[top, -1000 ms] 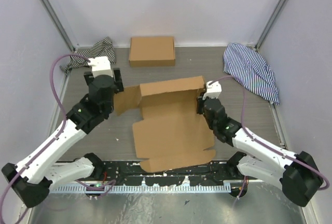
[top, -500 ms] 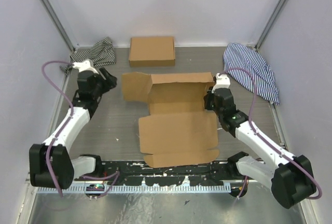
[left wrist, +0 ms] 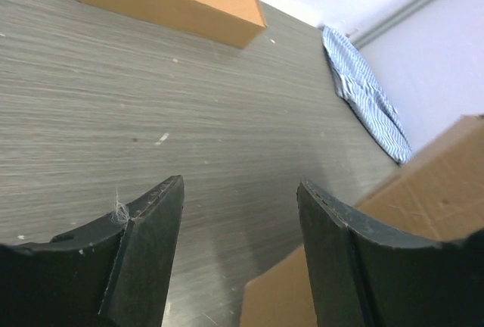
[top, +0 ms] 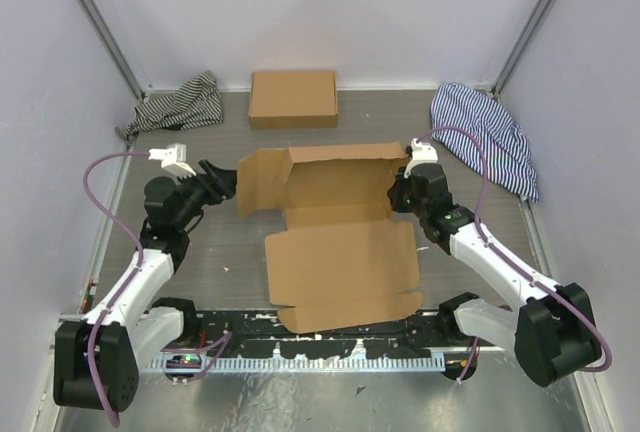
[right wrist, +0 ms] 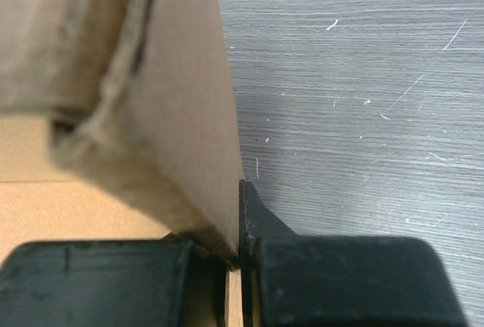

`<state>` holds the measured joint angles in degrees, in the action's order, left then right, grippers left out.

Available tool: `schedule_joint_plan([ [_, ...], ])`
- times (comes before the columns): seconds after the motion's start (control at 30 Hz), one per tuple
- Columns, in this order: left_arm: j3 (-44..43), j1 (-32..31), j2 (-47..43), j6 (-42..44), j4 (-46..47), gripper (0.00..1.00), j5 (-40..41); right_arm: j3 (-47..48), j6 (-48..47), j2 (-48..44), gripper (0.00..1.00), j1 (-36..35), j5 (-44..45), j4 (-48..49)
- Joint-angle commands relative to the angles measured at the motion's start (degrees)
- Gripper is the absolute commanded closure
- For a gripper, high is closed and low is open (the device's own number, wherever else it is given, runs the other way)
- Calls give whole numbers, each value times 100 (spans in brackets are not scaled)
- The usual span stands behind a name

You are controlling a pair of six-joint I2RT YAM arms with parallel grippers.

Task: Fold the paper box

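No readable text or markings appear.

You are seeing even, soft overhead light throwing only faint shadows, while the paper box [right wrist: 174, 92] is blurring right against your right wrist camera.

The paper box [top: 340, 262], a plain brown die-cut cardboard sheet, lies partly folded at the middle of the counter [top: 225, 252], near panel flat, far panel raised upright, left side flap angled outward.

paper box [top: 340, 262]: plain brown | cloth [top: 485, 132]: blue-white stripes | table [top: 230, 252]: grey woodgrain
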<state>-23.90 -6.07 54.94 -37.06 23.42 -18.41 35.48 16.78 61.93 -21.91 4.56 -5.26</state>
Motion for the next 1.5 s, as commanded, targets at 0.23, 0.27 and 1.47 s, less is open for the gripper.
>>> schedule_joint_plan([
  [0.23,159,-505,-1253,-39,-540,33,-1023,379,183,211,99,26,-310,377],
  [0.27,160,-550,-1396,-31,-688,33,-1016,385,198,226,99,29,-314,387],
  [1.47,-729,-2653,-584,866,-1287,38,609,294,129,104,97,27,-714,403],
])
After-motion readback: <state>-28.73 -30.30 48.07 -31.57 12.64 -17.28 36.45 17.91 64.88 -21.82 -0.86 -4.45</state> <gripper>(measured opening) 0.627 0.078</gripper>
